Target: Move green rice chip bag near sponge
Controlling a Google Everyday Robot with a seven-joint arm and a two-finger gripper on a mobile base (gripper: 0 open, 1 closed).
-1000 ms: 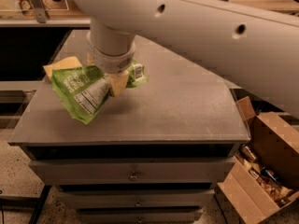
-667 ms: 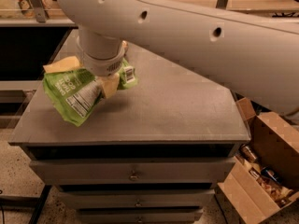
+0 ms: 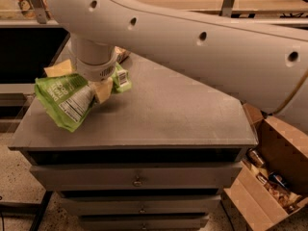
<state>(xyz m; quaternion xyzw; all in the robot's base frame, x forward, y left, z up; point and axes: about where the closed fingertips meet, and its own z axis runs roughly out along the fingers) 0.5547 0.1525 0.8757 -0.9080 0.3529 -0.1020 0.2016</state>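
Green rice chip bag (image 3: 55, 94) at the left edge of the cabinet top (image 3: 178, 114), part overhanging, sponge (image 3: 58, 69) just behind. Gripper (image 3: 102, 88) clamped on the bag's middle. Risk: let go here, it knocks the sponge.

My gripper (image 3: 102, 88) pinches the green rice chip bag (image 3: 65, 97) near its middle; the lime pouch is crumpled and tilted, its white nutrition label spreading left of and below my grip, a barcode corner sticking out to the right; the pale-yellow sponge (image 3: 57, 69) lies just behind the bag, left of my wrist.
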